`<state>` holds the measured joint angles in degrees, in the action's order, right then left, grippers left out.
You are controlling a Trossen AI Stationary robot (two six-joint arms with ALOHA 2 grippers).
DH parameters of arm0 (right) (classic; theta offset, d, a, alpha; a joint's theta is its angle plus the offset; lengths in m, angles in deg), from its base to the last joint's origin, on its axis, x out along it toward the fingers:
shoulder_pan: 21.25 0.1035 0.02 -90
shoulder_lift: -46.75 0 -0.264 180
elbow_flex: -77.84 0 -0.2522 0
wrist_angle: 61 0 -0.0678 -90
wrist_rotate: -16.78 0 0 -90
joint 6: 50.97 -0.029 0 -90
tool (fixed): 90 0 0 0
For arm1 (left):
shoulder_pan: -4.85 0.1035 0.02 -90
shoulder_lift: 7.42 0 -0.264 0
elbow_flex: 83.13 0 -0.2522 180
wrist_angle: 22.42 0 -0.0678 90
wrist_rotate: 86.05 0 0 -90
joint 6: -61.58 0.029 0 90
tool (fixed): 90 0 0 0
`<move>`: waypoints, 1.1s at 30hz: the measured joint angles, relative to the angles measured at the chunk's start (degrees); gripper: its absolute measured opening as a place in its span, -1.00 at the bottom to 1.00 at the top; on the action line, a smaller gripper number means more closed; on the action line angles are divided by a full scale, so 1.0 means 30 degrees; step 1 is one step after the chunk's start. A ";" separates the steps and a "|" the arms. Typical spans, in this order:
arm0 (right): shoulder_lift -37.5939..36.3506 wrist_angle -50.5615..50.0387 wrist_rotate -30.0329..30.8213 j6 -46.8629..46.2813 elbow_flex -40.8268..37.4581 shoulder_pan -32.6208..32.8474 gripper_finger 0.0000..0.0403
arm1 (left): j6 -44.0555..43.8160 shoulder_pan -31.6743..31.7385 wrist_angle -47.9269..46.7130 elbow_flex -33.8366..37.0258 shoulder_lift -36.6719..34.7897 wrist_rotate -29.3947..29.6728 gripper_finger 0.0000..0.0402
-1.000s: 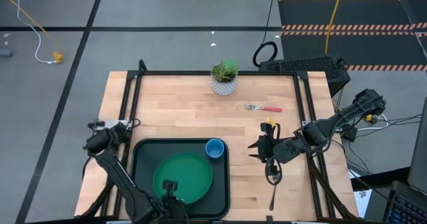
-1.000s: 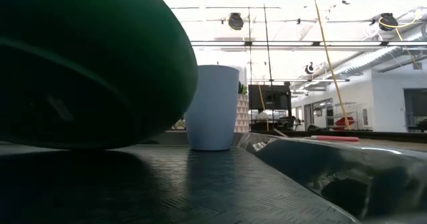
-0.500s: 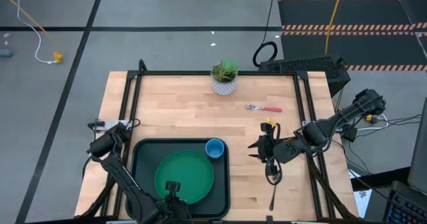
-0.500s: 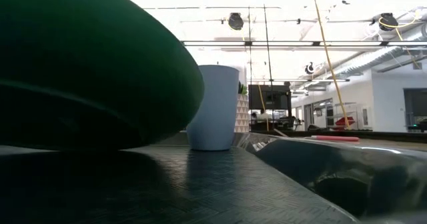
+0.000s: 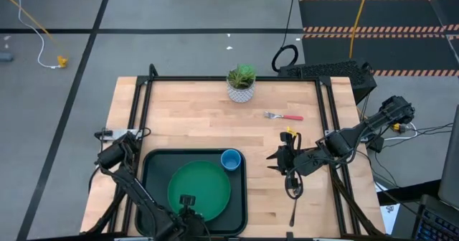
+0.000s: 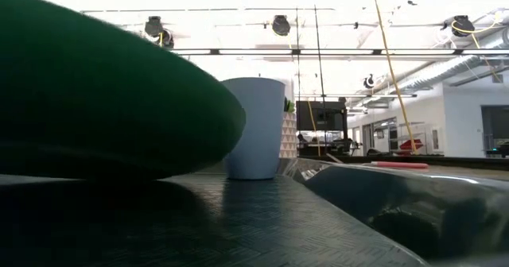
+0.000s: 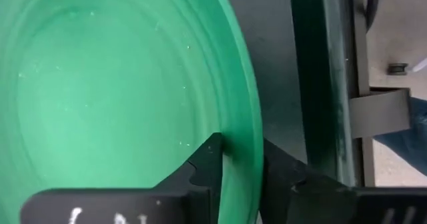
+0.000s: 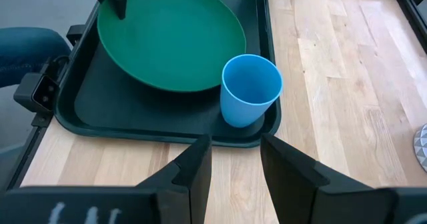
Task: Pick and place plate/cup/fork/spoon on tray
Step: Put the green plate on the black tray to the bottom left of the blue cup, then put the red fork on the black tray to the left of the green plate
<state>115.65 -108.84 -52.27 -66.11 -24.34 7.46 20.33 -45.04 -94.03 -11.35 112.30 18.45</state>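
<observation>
Green plate [image 5: 199, 191] in tray [image 5: 152, 171], rim between left gripper's [image 7: 241, 159] slackening jaws.

No readable text, label, brand or number found in any view. White marks seen on dark body of left hand [image 7: 243, 167] and of right hand [image 8: 233, 161], cut off at picture edge, not legible. Orange-and-black hazard striping [image 5: 376, 31] seen edging floor mat beyond bench; no wording on it.
</observation>
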 joint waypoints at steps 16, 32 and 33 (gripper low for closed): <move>0.0000 0.0000 -0.0007 0.0138 0.0000 0.0000 -0.40 | 0.0997 0.0391 0.2676 0.1623 -0.0277 -0.1634 -0.61; -0.0002 -0.1758 0.3274 -0.1190 -0.0659 -0.1112 -0.40 | 0.4029 0.1794 0.2381 0.1414 -0.4957 0.1964 -0.61; 0.0015 -0.1798 0.3509 -0.1145 -0.0845 -0.1289 -0.40 | 0.4448 0.1832 0.2328 0.1414 -0.5236 0.2687 -0.61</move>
<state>115.70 -114.24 -41.74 -69.54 -26.88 3.59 33.67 -39.55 -87.05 -7.10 96.60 26.51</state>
